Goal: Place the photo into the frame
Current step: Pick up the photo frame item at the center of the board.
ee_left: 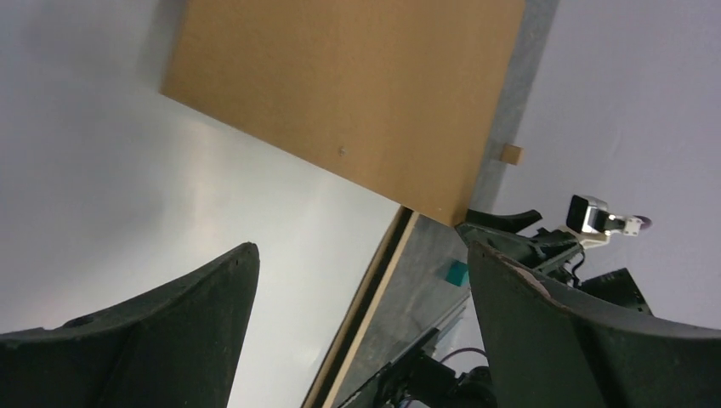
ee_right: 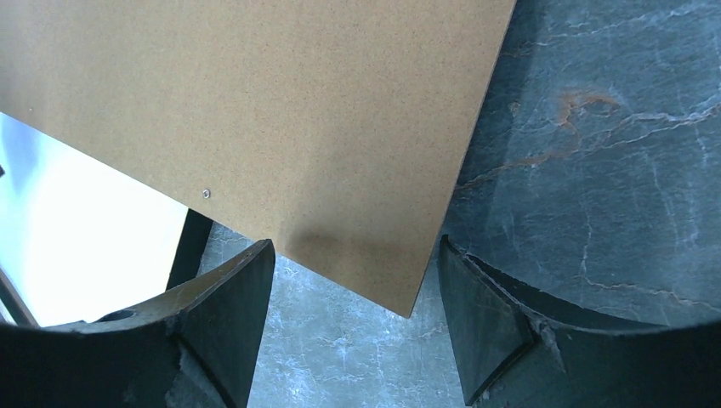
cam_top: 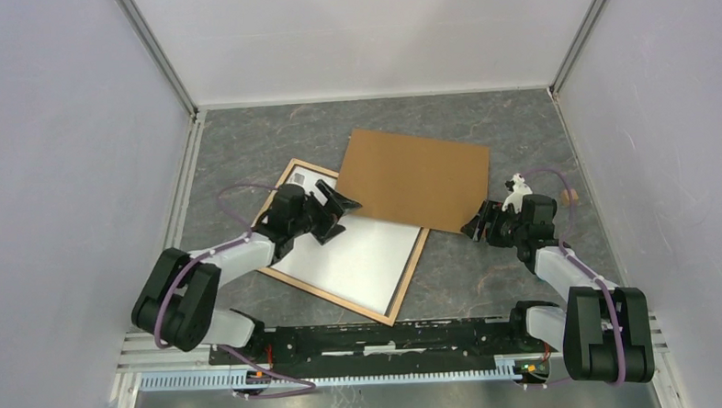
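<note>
photo (cam_top: 359, 250) lay white-side up inside frame (cam_top: 409, 277) | my left claw (cam_top: 341, 219) hung spread, empty, over frame's far-left part | my right claw (cam_top: 476, 227) part shut on backing board's near right corner, right of frame | risk: backing board (cam_top: 416, 179) overlapping frame's far corner could drag photo askew

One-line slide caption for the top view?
Left pincer open over the white-backed photo in the frame; brown board overlaps its far corner, right pincer part shut on the board's near corner.

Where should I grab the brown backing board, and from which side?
Probably the backing board's near right corner, from the right: it points between the part-shut right gripper's fingers, and the board's left side rests on the frame, so this edge may be lifted.
</note>
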